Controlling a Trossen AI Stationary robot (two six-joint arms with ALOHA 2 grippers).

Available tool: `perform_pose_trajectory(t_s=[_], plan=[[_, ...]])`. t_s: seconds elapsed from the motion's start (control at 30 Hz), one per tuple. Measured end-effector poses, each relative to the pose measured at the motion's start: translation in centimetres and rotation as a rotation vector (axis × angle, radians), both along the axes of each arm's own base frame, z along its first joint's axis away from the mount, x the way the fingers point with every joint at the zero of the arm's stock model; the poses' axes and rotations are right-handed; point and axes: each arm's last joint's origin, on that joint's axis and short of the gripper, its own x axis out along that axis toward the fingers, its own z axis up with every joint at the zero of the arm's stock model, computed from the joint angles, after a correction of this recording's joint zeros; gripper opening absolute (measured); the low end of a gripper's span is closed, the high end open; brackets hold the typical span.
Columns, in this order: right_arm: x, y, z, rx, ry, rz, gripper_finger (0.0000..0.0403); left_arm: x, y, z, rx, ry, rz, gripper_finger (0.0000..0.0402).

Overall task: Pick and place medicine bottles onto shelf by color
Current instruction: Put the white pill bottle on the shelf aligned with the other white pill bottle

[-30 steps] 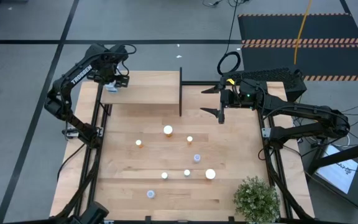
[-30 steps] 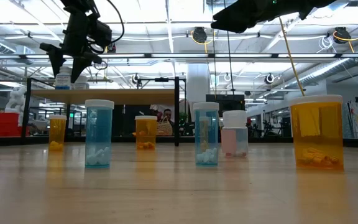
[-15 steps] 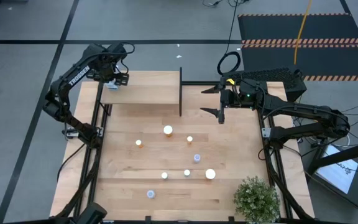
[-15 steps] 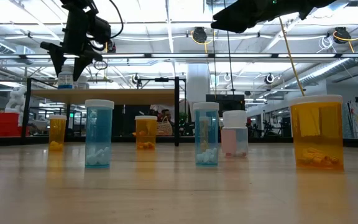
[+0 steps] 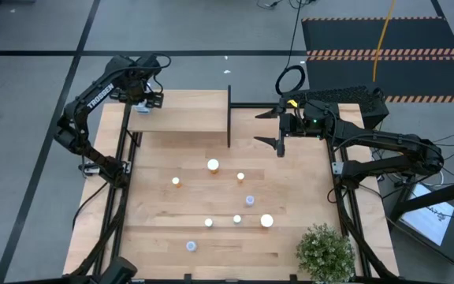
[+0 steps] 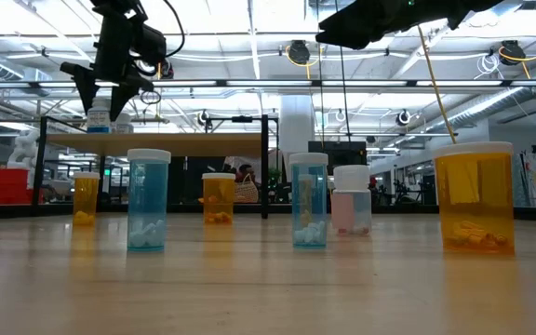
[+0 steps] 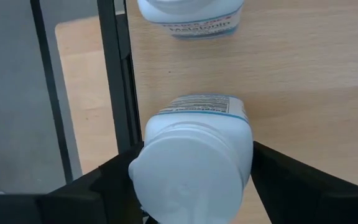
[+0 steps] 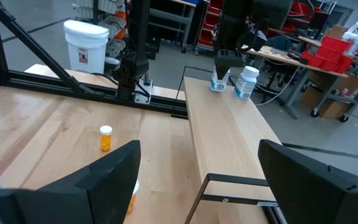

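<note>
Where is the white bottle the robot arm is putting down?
The white bottle stands at the shelf's far-left end, between the left gripper's fingers, beside a second white bottle.

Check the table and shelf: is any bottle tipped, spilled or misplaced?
Nothing stands out. Eight bottles stand upright on the table; two white bottles stand on the shelf, one gripped by the left gripper. The right gripper waits open above the table.
</note>
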Motion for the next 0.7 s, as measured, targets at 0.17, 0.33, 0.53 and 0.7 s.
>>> perform_pose_trajectory(t_s=[0.17, 0.33, 0.53, 0.7], plan=[[0.0, 0.0, 0.0, 0.0, 0.0, 0.0, 0.0322, 0.2, -0.1, 0.0, 0.017, 0.013, 0.01, 0.0279], [0.0, 0.0, 0.0, 0.0, 0.0, 0.0, 0.0322, 0.2, -0.1, 0.0, 0.019, 0.012, 0.017, 0.0298], [0.0, 0.0, 0.0, 0.0, 0.0, 0.0, 0.0322, 0.2, 0.0, 0.2, 0.039, 0.009, -0.01, 0.0297], [0.0, 0.0, 0.0, 0.0, 0.0, 0.001, 0.0322, -0.3, -0.7, 1.9, 0.11, -0.02, -0.016, 0.0284]])
